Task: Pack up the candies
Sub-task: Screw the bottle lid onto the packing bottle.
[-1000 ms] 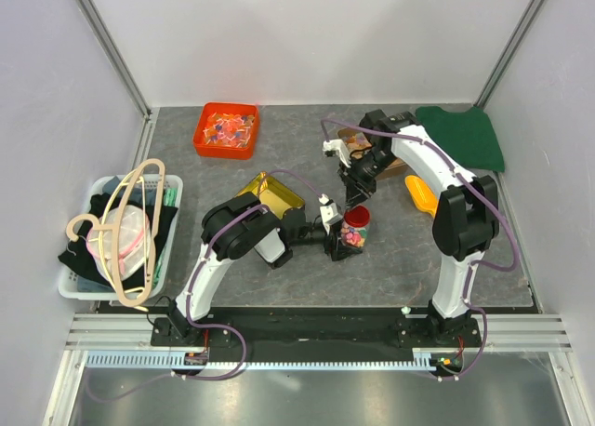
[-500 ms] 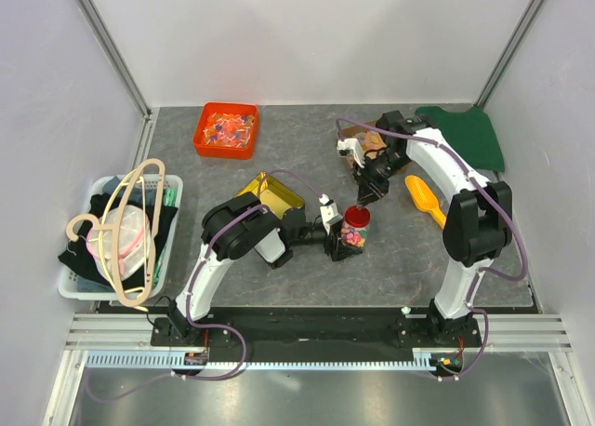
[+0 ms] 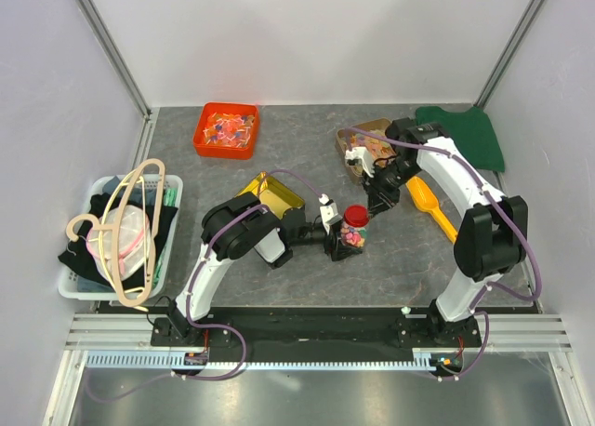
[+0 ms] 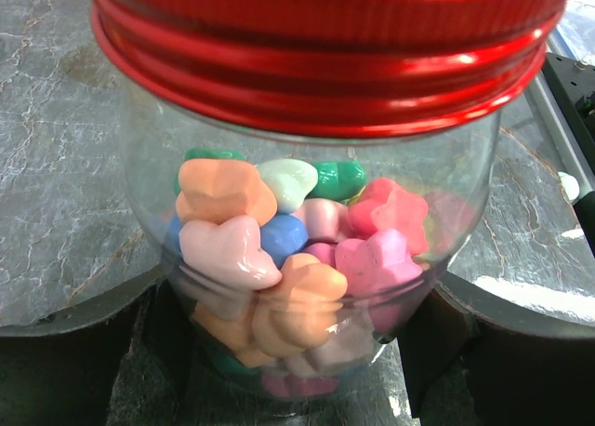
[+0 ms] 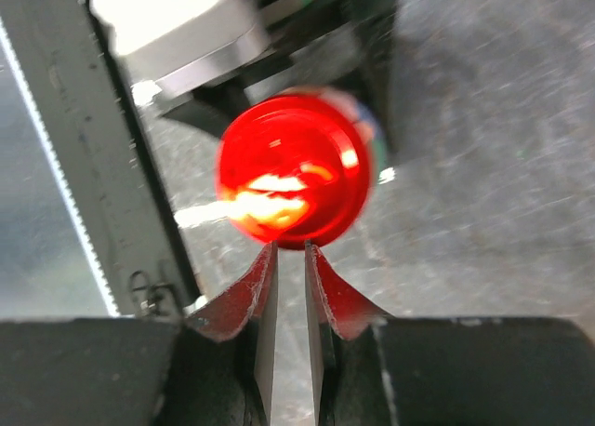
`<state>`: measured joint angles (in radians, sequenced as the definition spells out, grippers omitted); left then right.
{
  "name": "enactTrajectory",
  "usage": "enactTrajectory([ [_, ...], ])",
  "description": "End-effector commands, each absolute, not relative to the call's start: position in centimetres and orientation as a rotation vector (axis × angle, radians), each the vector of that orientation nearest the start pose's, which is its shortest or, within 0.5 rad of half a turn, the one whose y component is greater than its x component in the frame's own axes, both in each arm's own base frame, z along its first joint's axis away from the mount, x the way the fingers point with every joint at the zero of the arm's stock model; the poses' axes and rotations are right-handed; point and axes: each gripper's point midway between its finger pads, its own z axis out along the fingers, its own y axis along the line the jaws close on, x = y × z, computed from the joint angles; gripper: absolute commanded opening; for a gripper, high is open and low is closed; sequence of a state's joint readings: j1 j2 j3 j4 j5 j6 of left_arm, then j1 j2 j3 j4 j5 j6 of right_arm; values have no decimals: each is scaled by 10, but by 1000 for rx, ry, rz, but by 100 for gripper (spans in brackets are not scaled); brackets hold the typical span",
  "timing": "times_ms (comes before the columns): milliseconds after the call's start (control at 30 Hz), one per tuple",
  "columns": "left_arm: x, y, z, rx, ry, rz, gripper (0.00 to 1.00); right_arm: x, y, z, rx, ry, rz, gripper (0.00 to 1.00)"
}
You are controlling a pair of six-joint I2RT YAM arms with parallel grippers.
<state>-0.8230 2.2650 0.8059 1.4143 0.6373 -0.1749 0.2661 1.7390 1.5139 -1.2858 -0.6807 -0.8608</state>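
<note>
Glossy red metal lid (image 4: 325, 54); clear smooth jar (image 4: 149, 138); shiny candies (image 4: 223, 249); matt grey marbled tabletop (image 4: 56, 119)

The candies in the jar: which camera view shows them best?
The left wrist view: the candies fill the frame behind the clear jar wall. The top external view shows only tiny coloured specks under the red lid. The right wrist view shows mostly the lid.

White-and-black arms (image 3: 206, 272), purple cables (image 3: 296, 178)
</note>
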Motion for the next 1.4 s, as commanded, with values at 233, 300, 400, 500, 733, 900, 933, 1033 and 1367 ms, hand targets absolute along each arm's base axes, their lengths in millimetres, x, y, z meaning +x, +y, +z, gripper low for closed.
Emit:
enactTrajectory([
  [233,263,-430,71,945,1224,-1236,2,236,157,174,-1495,2354,944,27],
  [300,263,-430,72,945,1222,-1237,2,249,160,188,-1489,2309,899,34],
  [400,263,-430,72,943,1224,-1237,2,267,167,201,-1481,2258,871,44],
  [500,264,-430,72,944,1223,-1236,2,283,179,202,-1488,2227,882,47],
  [733,262,-430,71,947,1224,-1240,2,302,210,180,-1545,2205,949,50],
  [900,264,-430,72,942,1221,-1238,2,304,220,171,-1559,2199,1004,51],
  [933,264,-430,72,942,1224,-1239,2,303,221,169,-1563,2198,1016,51],
  [1033,263,-430,71,942,1226,-1242,2,296,218,160,-1573,2223,1037,51],
  [1367,264,-430,72,940,1226,-1242,2,278,209,139,-1598,2280,1080,41],
])
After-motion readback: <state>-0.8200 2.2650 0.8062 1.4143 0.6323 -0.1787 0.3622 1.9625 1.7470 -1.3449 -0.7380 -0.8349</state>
